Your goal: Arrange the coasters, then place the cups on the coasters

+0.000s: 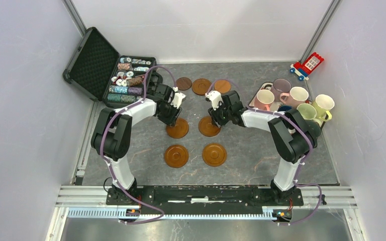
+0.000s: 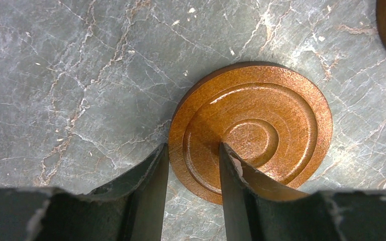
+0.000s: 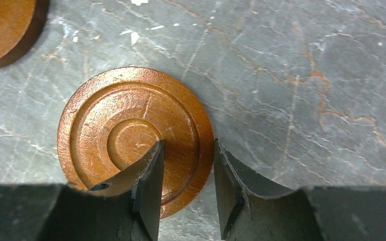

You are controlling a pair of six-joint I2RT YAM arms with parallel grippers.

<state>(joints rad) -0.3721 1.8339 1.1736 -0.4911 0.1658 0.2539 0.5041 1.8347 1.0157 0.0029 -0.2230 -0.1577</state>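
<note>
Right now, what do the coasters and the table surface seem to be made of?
Coasters: likely wood, stained orange-brown with a satin sheen; turned rings and fine grain show. Table surface: grey, veined like marble, possibly only a printed mat.

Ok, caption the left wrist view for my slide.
Left gripper pinching a wooden coaster by its rim on the grey marbled table.

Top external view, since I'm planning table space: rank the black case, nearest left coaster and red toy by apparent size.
Largest: black case. Then nearest left coaster and red toy: about alike, and the toy sits farther back, so unranked.
</note>
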